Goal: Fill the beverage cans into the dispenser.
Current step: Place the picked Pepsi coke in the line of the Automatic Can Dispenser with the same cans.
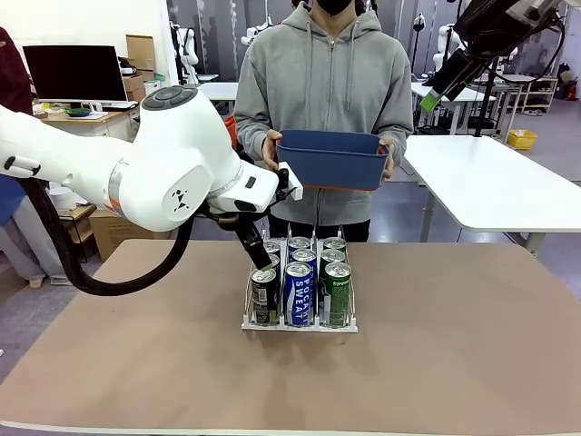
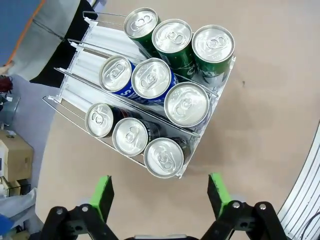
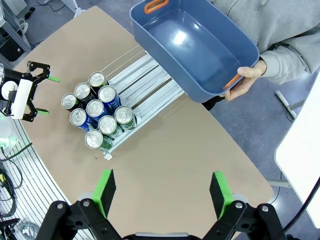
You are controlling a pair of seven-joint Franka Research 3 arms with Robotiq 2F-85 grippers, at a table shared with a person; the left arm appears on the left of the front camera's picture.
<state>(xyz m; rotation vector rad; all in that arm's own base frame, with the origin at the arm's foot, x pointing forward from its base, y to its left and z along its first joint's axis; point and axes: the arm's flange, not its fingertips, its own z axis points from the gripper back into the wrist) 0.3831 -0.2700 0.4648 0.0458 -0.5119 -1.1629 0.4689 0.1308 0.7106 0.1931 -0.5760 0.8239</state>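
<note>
Left gripper (image 2: 160, 192) hangs spread wide and empty right above the white wire-frame dispenser (image 1: 300, 320).

Nine slim silver-topped beverage cans (image 2: 186, 104) fill the dispenser's three lanes; behind the dispenser a person holds a blue plastic bin (image 1: 332, 160); right gripper (image 3: 162, 190) also spread, high and well to the right of the dispenser.

We see the left arm (image 1: 172, 163) as a white, rounded shell with a grey cap, an orange joint ring and a small dark emblem; a thick black cable (image 1: 82, 268) loops beneath it. The left gripper (image 2: 160, 192) and right gripper (image 3: 162, 192) are black, with green pads and silver screws. The person (image 1: 329, 100) wears a grey zipped hoodie.
</note>
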